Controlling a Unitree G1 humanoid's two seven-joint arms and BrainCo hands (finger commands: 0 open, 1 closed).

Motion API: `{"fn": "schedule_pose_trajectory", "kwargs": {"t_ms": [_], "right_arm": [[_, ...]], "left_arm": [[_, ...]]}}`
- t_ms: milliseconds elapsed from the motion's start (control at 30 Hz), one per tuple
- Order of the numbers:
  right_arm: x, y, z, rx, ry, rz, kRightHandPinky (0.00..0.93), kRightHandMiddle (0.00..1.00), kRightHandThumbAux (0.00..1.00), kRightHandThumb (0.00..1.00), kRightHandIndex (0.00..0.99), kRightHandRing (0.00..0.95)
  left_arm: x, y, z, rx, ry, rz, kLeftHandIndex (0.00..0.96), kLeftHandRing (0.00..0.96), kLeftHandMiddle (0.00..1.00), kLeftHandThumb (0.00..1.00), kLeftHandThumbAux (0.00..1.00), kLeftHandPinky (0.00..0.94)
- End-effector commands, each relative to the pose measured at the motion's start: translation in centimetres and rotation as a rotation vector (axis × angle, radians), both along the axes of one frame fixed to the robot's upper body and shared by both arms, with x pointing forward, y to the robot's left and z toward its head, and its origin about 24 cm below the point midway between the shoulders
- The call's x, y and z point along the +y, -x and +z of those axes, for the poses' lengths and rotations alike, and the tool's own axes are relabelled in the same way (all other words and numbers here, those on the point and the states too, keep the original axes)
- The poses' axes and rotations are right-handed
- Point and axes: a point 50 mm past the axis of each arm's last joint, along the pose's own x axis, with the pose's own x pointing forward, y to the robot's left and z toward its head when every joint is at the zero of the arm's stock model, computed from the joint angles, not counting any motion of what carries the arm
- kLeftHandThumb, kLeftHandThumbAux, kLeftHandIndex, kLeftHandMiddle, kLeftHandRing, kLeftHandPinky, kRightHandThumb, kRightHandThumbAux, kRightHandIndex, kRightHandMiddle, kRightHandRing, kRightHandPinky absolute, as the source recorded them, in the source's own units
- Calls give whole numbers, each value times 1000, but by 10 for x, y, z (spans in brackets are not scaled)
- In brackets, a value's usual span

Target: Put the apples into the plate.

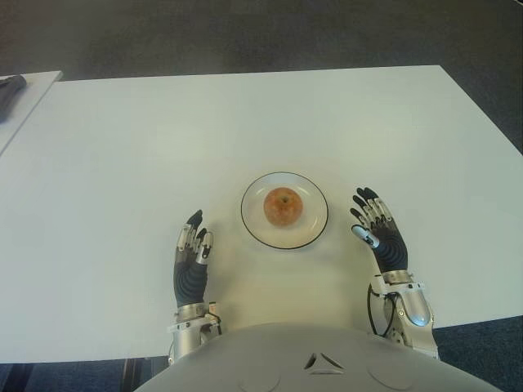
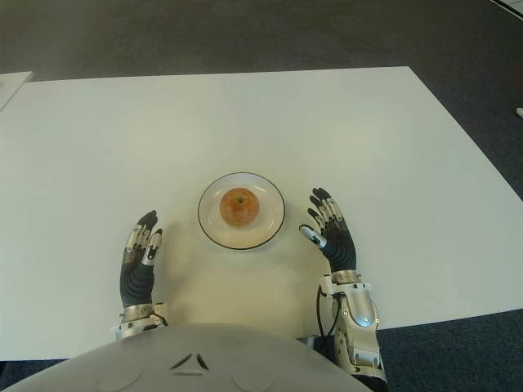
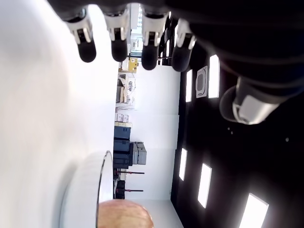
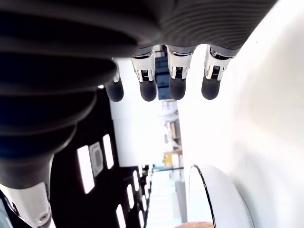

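One reddish-yellow apple [image 1: 283, 206] sits in the middle of a white plate [image 1: 310, 231] with a dark rim, near the table's front centre. My left hand [image 1: 193, 249] shows just left of the plate, fingers straight and holding nothing. To the plate's right is my right hand [image 1: 376, 224], fingers spread and empty. The left wrist view catches the apple [image 3: 124, 213] and the plate's rim [image 3: 83, 185] beyond the straight fingers. In the right wrist view the plate's rim [image 4: 216, 194] lies past my extended fingers.
The white table [image 1: 245, 122] stretches wide around the plate. A second pale surface [image 1: 29, 86] with a dark object [image 1: 10, 88] on it stands at the far left. Dark floor lies beyond the table's far edge.
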Motion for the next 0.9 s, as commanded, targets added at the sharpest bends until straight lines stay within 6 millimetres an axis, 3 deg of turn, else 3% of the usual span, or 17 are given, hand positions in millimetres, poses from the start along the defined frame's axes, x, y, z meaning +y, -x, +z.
{"fn": "schedule_pose_trajectory", "kwargs": {"t_ms": [33,900], "right_arm": [[2,5,-5,16,10,3,75,53,643,209,16,54],[5,11,-10,44,-6,-17,81,59,632,224,16,59]], "left_arm": [[-2,3,-2,2,17,-8,166,90,121,118,428,95],[1,8,-2,25,32,5,178,76,118,138,424,78]]}}
